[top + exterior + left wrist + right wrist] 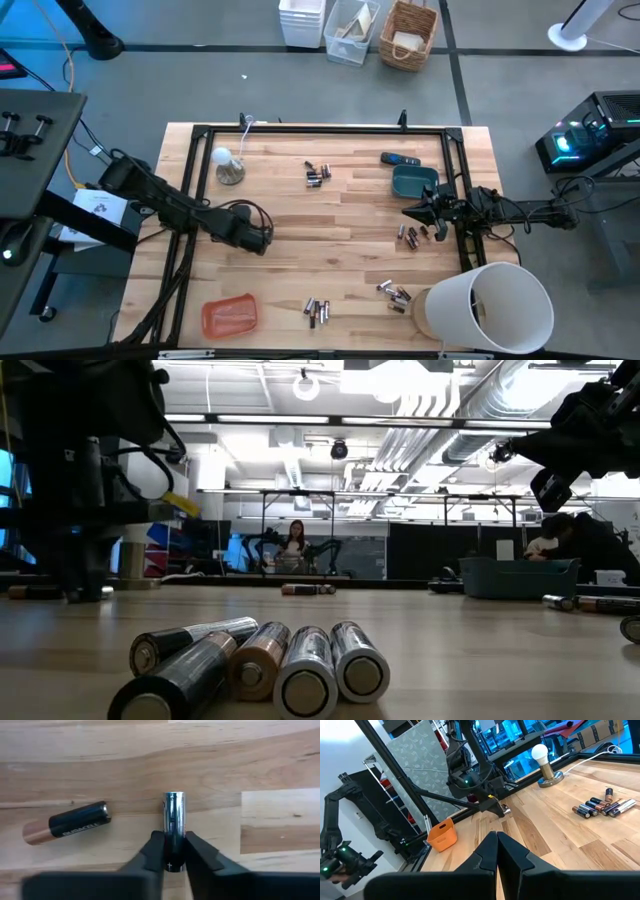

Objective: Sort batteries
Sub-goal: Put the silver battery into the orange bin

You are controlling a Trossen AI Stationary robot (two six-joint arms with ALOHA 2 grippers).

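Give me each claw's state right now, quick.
Left claw: closed on a silvery battery at the table.
Right claw: shut, holding nothing, hovering by the blue bin.

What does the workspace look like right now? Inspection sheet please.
Surface: wooden table, black frame along its edges.
Job's things: batteries in loose groups; one silvery battery between the left fingers, a black and copper battery beside it.
Clutter: orange bin, teal bin, remote-like bar, lamp, white bucket.
Grippers: left gripper shut on silvery battery; right gripper shut, empty, above table.
Cables: white lead by lamp.
Surroundings: baskets on floor; people in background.
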